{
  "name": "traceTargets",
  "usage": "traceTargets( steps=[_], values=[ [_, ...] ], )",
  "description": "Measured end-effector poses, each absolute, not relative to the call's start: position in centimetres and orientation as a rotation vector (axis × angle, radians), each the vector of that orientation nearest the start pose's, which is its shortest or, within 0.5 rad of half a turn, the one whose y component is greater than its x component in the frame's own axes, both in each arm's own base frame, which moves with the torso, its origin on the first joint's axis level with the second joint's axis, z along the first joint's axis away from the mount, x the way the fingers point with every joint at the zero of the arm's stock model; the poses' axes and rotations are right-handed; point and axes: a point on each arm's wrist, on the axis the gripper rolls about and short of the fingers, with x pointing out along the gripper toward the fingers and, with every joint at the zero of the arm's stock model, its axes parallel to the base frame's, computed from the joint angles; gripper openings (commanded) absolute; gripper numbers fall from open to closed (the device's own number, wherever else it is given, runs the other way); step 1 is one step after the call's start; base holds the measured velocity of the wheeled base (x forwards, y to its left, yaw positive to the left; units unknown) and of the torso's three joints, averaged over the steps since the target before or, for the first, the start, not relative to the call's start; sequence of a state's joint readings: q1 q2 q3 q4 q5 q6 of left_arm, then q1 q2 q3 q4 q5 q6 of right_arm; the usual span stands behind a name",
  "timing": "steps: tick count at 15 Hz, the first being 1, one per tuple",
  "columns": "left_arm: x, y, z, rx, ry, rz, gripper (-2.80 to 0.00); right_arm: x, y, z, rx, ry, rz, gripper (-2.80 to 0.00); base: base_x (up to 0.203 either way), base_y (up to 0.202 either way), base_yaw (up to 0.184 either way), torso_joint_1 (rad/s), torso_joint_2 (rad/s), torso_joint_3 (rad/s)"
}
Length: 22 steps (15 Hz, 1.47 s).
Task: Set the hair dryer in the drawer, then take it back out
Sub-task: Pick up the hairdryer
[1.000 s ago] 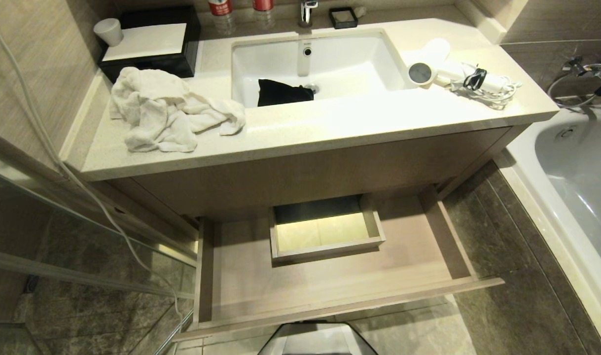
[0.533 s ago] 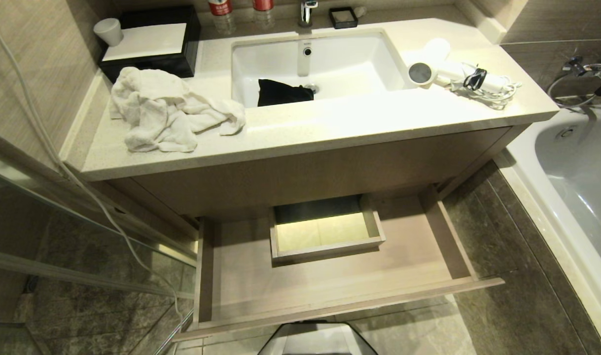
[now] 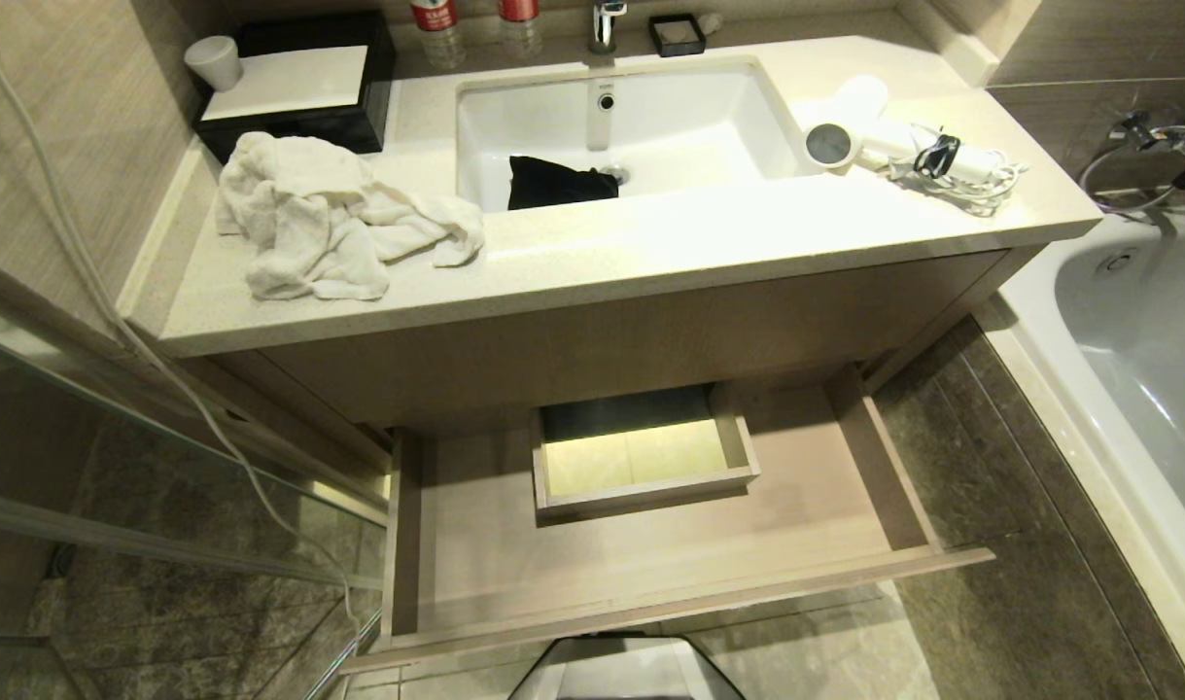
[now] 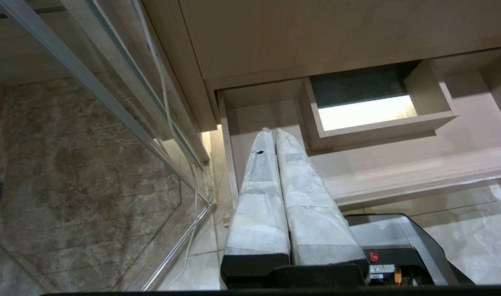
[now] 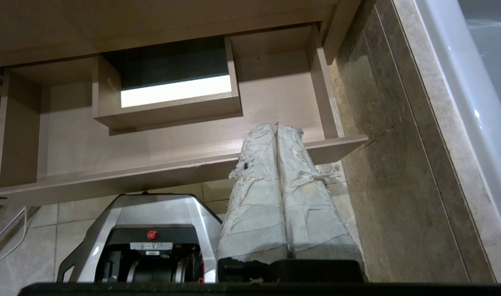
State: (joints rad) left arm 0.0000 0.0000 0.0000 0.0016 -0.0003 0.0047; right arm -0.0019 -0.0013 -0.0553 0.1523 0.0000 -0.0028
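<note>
The small white hair dryer (image 3: 869, 136) lies on the counter to the right of the sink, its grey end facing forward and its cord bundled under a black tie. Below the vanity the wood-grain drawer (image 3: 650, 569) stands pulled out and holds nothing, with a boxed cutout (image 3: 643, 457) at mid-back. Neither arm shows in the head view. My left gripper (image 4: 273, 130) hangs shut low in front of the drawer's (image 4: 398, 164) left part. My right gripper (image 5: 276, 126) hangs shut before the drawer's (image 5: 151, 144) right front corner.
A crumpled white towel (image 3: 330, 219) lies on the counter's left, beside a black box (image 3: 296, 83) with a cup. A black cloth (image 3: 558, 182) sits in the sink (image 3: 641, 107). A bathtub (image 3: 1136, 331) borders the right, glass panels (image 3: 116, 408) the left. My base (image 3: 626, 669) stands under the drawer front.
</note>
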Motion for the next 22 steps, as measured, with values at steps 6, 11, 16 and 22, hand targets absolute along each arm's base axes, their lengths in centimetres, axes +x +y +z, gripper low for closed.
traceTargets(
  steps=[6,11,16,22],
  values=[
    [-2.28,0.0,7.53,0.005,0.002,0.0,-2.8,-2.79,0.01,7.53,-0.006,0.095,0.0,-2.8,0.0,0.0,0.0,0.104,0.03,0.131],
    [-2.28,0.0,7.53,0.004,0.002,0.0,-2.8,-2.8,0.01,7.54,-0.003,0.095,-0.001,-2.8,0.0,0.0,0.0,0.244,0.01,0.247],
    [-2.28,0.0,7.53,0.005,0.002,0.0,-2.8,-2.79,0.0,7.52,-0.001,0.096,-0.001,-2.8,0.0,0.0,0.0,0.277,-0.05,0.225],
    [-2.28,0.0,7.53,0.005,0.002,0.0,-2.8,-2.79,0.01,7.55,-0.003,0.093,0.001,-2.8,0.0,0.0,0.0,0.312,-0.13,0.179]
  ],
)
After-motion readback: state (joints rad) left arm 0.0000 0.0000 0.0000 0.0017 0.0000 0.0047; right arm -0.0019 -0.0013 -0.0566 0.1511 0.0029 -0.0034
